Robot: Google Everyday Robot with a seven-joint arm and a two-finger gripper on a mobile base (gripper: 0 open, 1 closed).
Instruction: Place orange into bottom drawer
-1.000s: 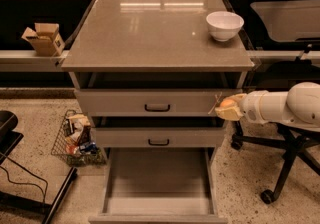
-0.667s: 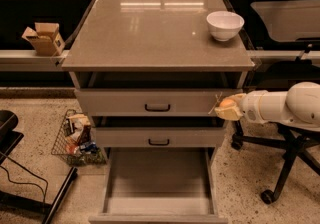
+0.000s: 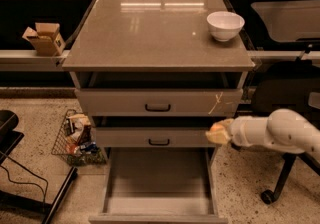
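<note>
Because the bottom drawer lies open at lower centre, my claw pinches the orange right of centre, ready for lowering.

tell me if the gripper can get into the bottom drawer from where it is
Probably yes. The gripper hangs at the right end of the middle drawer, above the right side of the bottom drawer, which is pulled out; nothing shows between them.
</note>
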